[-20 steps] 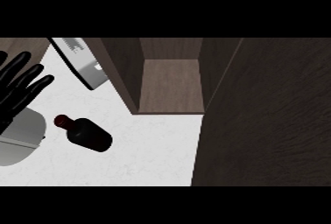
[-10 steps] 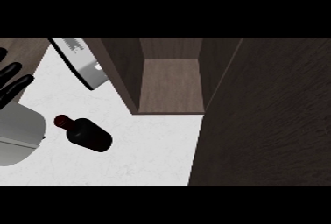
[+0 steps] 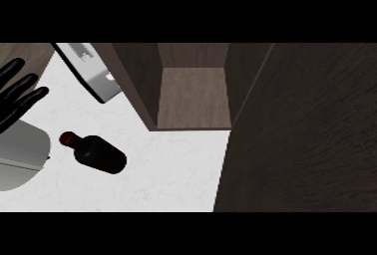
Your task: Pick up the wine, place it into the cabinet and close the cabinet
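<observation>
Standing upright on the white counter (image 3: 169, 169), the wine (image 3: 94, 152) sits toward eight o'clock from the middle of the head view, a dark bottle with its reddish cap pointing up toward ten o'clock and its wider body trailing toward four o'clock. Nothing touches it.

At the far nine o'clock edge the left hand (image 3: 15, 99) shows, black, with its fingers straight and spread, tips angled toward one o'clock; it holds nothing and stays apart from the bottle. A grey rounded object fills the lower left, just beside the bottle's cap end without visibly meeting it. The right hand does not appear.

The cabinet (image 3: 193, 94) stands at twelve o'clock, its compartment open to view with a lighter brown floor between darker side walls. Its door (image 3: 309, 134), a broad dark wood panel, is swung out and covers the whole three o'clock side from top to bottom. At eleven o'clock, left of the cabinet's wall, a slanted grey panel with a dark edge (image 3: 95, 74) rests near the counter's back; what it is cannot be told.
</observation>
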`<state>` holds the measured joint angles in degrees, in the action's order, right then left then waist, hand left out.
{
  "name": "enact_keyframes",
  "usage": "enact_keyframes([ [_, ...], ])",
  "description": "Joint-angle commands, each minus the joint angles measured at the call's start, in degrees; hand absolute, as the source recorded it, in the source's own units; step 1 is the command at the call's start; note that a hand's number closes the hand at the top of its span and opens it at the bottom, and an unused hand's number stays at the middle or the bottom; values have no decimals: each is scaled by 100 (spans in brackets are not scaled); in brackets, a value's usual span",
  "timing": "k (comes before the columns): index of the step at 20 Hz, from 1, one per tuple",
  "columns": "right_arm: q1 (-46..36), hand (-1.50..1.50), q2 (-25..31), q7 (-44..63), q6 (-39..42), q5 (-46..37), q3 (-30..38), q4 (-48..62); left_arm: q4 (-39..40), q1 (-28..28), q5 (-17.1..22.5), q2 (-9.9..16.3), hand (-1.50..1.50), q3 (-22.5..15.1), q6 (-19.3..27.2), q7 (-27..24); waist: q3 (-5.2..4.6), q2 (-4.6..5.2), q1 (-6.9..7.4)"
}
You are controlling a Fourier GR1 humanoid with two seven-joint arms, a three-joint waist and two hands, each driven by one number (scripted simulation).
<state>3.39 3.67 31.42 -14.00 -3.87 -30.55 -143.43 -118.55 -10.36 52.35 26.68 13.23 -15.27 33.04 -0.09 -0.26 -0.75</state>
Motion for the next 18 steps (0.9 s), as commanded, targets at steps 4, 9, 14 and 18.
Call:
enact_keyframes([
  [4,-277,-150,241,358,-193,-747,46,-544,755,-178,-753,-407,-150,-313,-360,-507,2,24,-33],
  [9,-337,-150,455,913,-464,-986,-204,-1059,856,151,-824,-431,-150,-197,-678,-644,-3,-1,-34],
  [14,-290,-150,567,441,-533,-764,-57,-643,1452,198,-1215,-531,-150,-182,-1136,-1055,4,16,1],
  [18,-271,-150,661,633,-697,-883,-374,-934,1583,312,-1906,-905,-150,-378,-1110,-1535,3,6,-8],
])
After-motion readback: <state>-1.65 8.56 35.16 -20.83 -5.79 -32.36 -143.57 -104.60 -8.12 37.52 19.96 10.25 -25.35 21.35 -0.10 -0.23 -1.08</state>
